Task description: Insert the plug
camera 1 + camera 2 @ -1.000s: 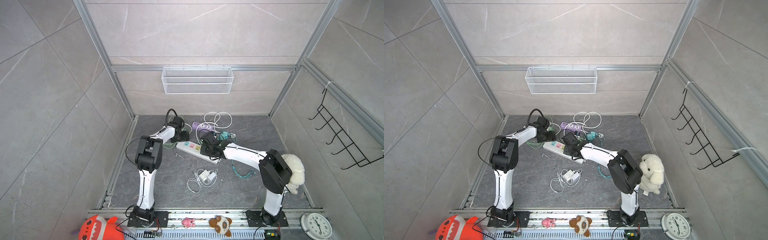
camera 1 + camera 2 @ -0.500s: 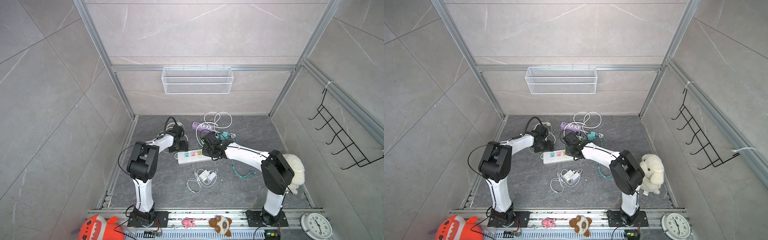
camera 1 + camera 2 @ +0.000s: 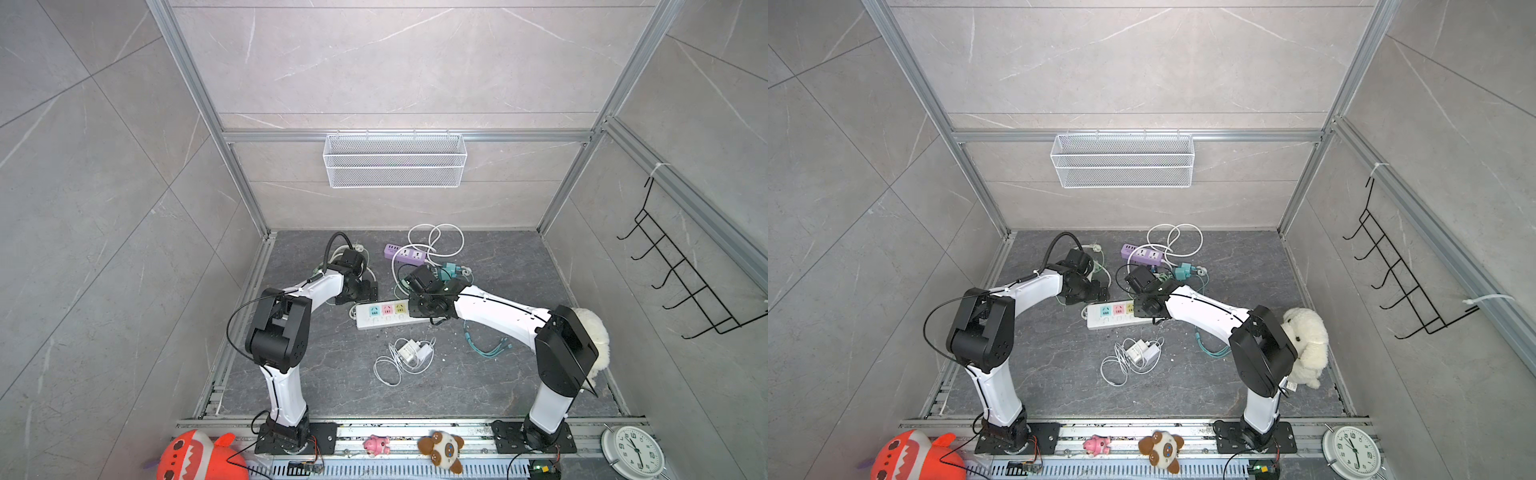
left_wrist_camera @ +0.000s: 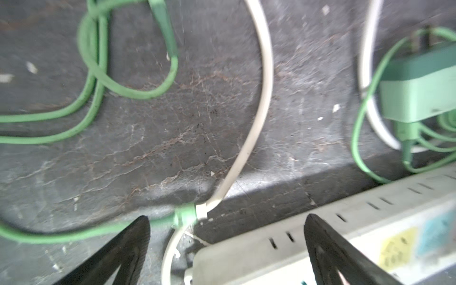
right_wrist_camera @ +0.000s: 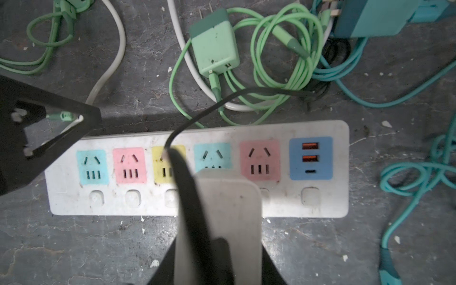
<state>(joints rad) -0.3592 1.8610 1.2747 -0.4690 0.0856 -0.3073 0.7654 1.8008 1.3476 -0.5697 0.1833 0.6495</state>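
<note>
A white power strip (image 3: 374,322) (image 3: 1104,322) (image 5: 320,202) with blue, pink and yellow sockets lies on the dark floor. My right gripper (image 5: 218,256) (image 3: 428,309) is shut on a white plug (image 5: 232,209) with a black cable. The plug hangs over the second blue socket (image 5: 212,154) and hides its lower slots; its prongs are hidden. My left gripper (image 4: 227,218) (image 3: 361,293) stands open at the strip's cord end (image 4: 246,251), one finger over the strip, holding nothing.
A green charger (image 5: 214,44) with coiled green cable and a teal adapter (image 5: 375,17) lie just behind the strip. Further off are a purple strip (image 3: 405,253), a white charger (image 3: 411,351), a teal cable (image 3: 486,347) and a plush toy (image 3: 594,332).
The strip has swung from slanting to roughly level across the floor. My left gripper has opened wider at its cord end. The right gripper still holds the plug over the strip.
</note>
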